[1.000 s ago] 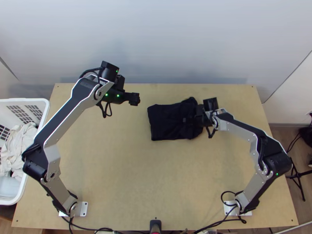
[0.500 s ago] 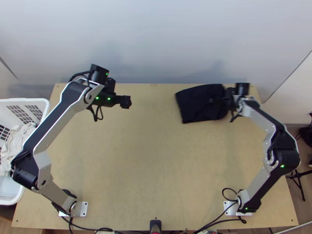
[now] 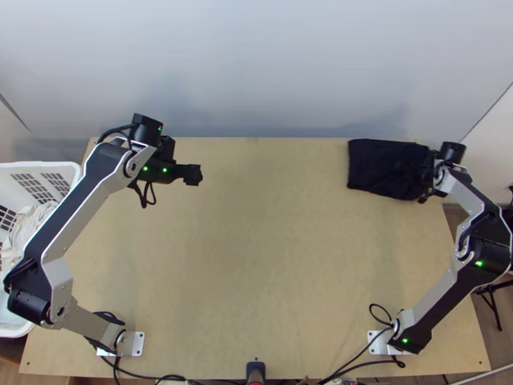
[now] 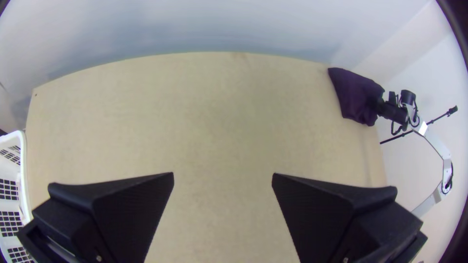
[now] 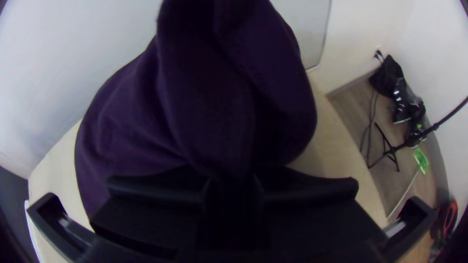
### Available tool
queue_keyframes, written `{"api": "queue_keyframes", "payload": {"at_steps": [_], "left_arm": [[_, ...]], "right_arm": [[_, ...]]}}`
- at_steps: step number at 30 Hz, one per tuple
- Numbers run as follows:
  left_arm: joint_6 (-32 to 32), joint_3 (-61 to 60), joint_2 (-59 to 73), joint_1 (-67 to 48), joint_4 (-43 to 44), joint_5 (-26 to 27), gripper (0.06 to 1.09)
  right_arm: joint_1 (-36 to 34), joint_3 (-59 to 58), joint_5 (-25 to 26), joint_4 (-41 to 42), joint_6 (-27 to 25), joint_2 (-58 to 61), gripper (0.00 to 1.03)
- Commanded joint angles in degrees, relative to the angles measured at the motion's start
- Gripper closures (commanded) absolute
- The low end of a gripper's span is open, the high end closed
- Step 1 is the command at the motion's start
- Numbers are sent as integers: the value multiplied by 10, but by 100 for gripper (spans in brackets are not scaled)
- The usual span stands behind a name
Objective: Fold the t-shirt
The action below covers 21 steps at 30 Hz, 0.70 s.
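Note:
In the top view the dark t-shirt [image 3: 386, 167] lies as a compact folded bundle at the table's far right corner. My right gripper [image 3: 428, 173] is at its right end; in the right wrist view, my right gripper [image 5: 231, 180] is shut on a bunched part of the t-shirt [image 5: 209, 92], which bulges up in folds beyond the fingers. My left gripper [image 3: 194, 174] hangs over the left far part of the table, well apart from the cloth. The left wrist view has my left gripper [image 4: 223, 175] open, bare table between its fingers, and the t-shirt [image 4: 356, 95] far off.
A white laundry basket [image 3: 75, 173] with pale cloth inside stands at the table's left edge. Bare wooden table [image 3: 256, 256] spreads between the arms, and a wall [image 3: 269, 70] rises behind its far edge. A black stand [image 3: 490, 295] is on the floor at right.
The right arm has carried the t-shirt from the middle of the table to the far right corner. My left gripper has moved a little to the left.

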Motion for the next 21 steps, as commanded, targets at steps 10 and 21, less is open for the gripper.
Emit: {"api": "queue_keyframes", "payload": {"at_steps": [10,21], "left_arm": [[0,-42,-20,31,-2,0,11],[2,-69,-22,43,-1,1,11]], "right_arm": [[-40,-119,172,51,10,-51,100],[0,-87,221,-112,38,-65,100]]}}
